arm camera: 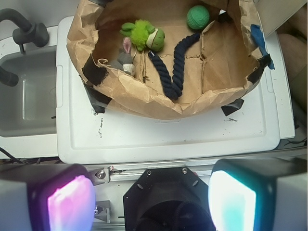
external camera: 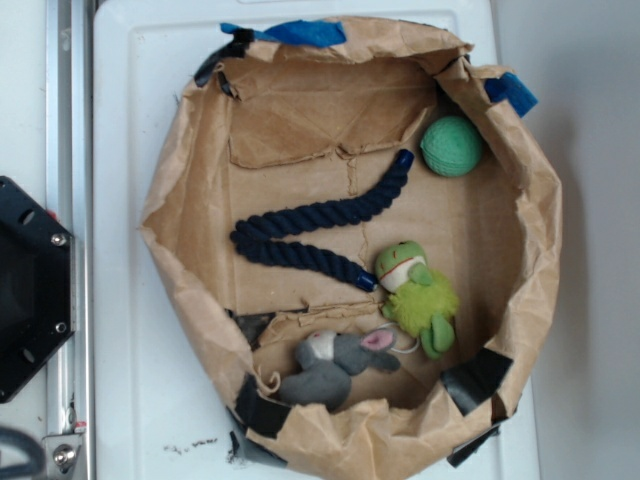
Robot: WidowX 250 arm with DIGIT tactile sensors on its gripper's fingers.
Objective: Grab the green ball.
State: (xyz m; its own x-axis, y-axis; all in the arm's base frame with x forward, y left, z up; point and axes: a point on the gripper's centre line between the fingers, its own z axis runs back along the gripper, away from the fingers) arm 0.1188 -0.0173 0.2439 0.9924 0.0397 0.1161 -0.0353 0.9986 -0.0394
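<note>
Ball first: the green ball (external camera: 451, 146) lies in a far corner of the brown paper tray (external camera: 180, 190), close under the crumpled wall, near one end of the navy rope (external camera: 320, 232) but apart from it. Its grooved surface suggests rubber or foam — light, a little springy, grippy rather than slick, not fragile; it could still roll if nudged. A hold across its widest middle looks safest, fingers clear of the paper wall.

The gripper (arm camera: 151, 199) hangs well back over the robot base, jaws spread wide and empty; the frog plush (external camera: 420, 292) and grey bunny (external camera: 335, 362) lie well apart from the ball. The tray sits on a white lidded bin (arm camera: 168, 139); a sink (arm camera: 24, 101) is beside it.
</note>
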